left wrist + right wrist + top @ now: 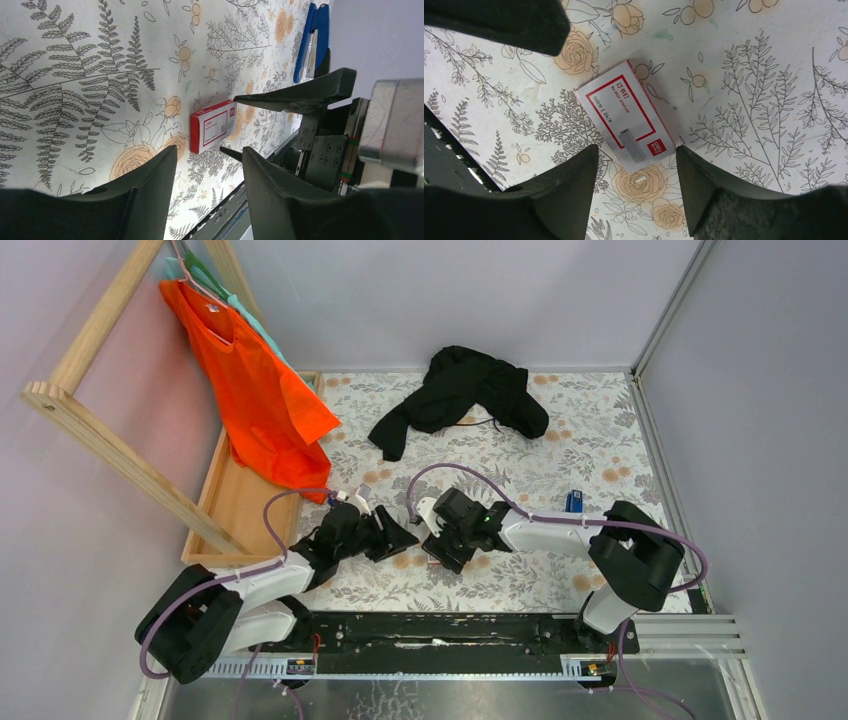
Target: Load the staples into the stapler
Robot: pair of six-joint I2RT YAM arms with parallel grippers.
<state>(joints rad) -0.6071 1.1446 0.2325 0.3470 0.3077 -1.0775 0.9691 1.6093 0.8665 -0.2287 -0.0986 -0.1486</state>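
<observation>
The staples' white-and-red box lies flat on the floral cloth, closed; no staple tray shows outside it. It also shows in the left wrist view. My right gripper is open, and the box's near end lies just beyond its fingertips. My left gripper is open and empty, pointing at the box from the other side, a short way off. The two grippers face each other at the table's front middle and hide the box in the top view. The blue stapler stands far right, also seen in the left wrist view.
A black garment lies at the back middle. An orange shirt hangs from a wooden rack over a wooden tray at the left. The black rail runs along the table's front edge near the grippers.
</observation>
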